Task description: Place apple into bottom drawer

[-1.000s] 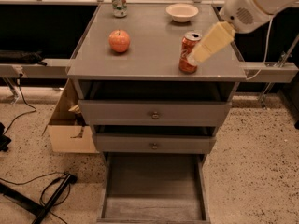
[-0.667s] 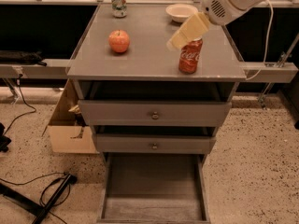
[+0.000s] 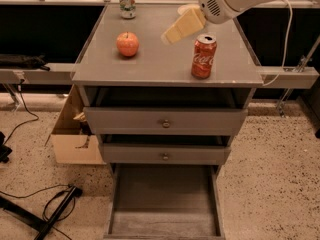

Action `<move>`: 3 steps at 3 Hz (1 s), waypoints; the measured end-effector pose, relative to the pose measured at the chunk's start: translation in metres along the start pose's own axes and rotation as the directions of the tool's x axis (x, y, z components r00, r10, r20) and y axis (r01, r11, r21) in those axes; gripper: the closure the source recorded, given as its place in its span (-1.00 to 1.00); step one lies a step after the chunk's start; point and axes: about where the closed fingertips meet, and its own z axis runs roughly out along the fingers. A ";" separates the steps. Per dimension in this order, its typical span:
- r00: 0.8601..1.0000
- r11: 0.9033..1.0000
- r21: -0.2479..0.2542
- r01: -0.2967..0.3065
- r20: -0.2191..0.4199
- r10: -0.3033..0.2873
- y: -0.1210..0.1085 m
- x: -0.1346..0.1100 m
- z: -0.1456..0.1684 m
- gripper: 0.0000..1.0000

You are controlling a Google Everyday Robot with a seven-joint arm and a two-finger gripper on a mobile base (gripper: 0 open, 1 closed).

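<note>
The orange-red apple (image 3: 128, 44) stands on the grey cabinet top (image 3: 150, 66), left of centre. My gripper (image 3: 172, 34) reaches in from the upper right and hovers above the top, a short way right of the apple and left of the red Coca-Cola can (image 3: 204, 56). It holds nothing that I can see. The bottom drawer (image 3: 164, 204) is pulled far out below, its bare plank floor showing.
A silver-green can (image 3: 127, 2) stands at the back of the cabinet top, and a white bowl (image 3: 186, 8) is partly hidden behind my arm. Two upper drawers with metal knobs (image 3: 165, 124) are slightly ajar. A cardboard box (image 3: 75, 136) and cables (image 3: 50, 209) lie at left.
My gripper has swung left across the cabinet top, from over the cola can to a spot between the can and the apple. The apple and can have not moved.
</note>
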 end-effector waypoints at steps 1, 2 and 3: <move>1.000 1.000 -0.025 0.011 0.000 -0.011 -0.002 -0.005 0.025 -1.00; 1.000 0.999 -0.053 -0.003 -0.002 0.003 -0.018 -0.010 0.082 -1.00; 0.999 0.996 -0.086 -0.032 -0.029 0.030 -0.030 -0.012 0.166 -1.00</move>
